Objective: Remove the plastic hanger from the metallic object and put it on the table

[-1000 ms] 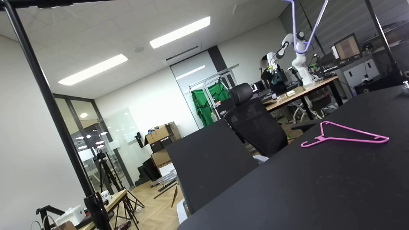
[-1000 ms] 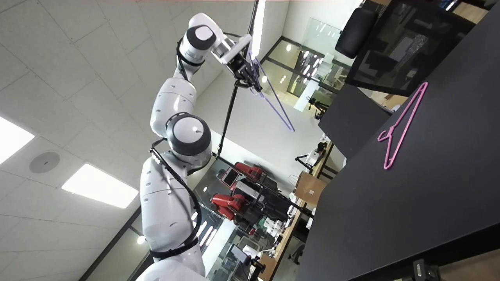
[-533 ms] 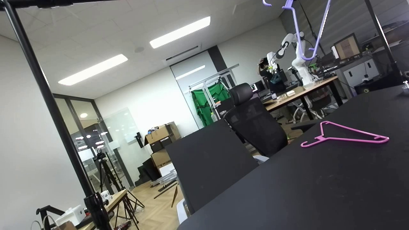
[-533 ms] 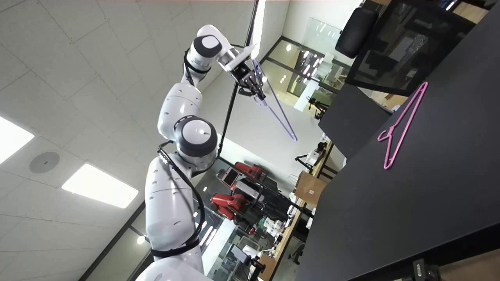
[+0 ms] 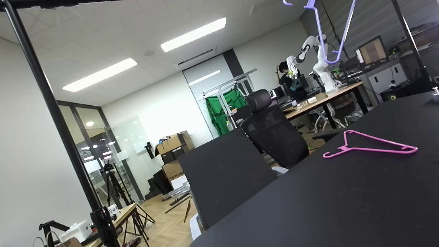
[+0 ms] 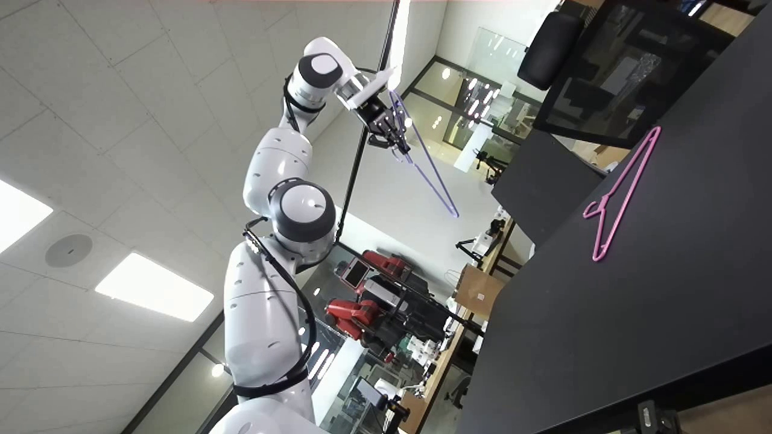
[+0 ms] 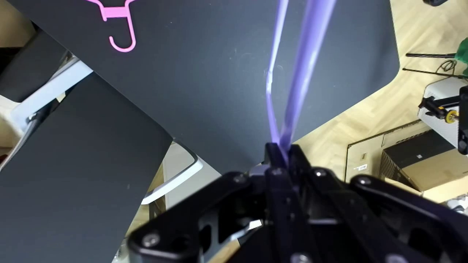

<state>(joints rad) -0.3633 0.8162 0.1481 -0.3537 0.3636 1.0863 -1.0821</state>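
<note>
Lavender plastic, and it's caught! In the wrist view the plastic hanger (image 7: 304, 69) sits in the gripper (image 7: 282, 149), whose black fingers (image 7: 299, 160) are pressed together on it, two thin lengths fanning out past the tips. Behind it spreads the black table (image 7: 204, 84), where a pink hanger (image 7: 115, 12) lies, its neck and hook showing. Pale floor (image 7: 329, 142) and a cardboard box (image 7: 438, 166) off to the right.

Over in an exterior view, here's the white arm (image 6: 265, 301), reaching up and bending over at the top. The plastic hanger slants down from the fingers, hook curled just beside them, all of it up in the air, well apart from the table. A dark pole (image 6: 353, 181) runs behind the gripper; whether they touch, I can't tell. Near a wooden desk (image 6: 443, 361) sits a red-and-black machine (image 6: 350, 312).

Then, in an exterior view with a black chair (image 5: 276, 132) beyond the table, the plastic hanger hangs at top right, cut off by the upper edge, one rounded corner lowest. Below, the pink hanger lies flat. Further back, a dark-haired person (image 5: 284, 79), arm bent upward, beside a white robot (image 5: 324, 75) on a light bench (image 5: 339, 92).
</note>
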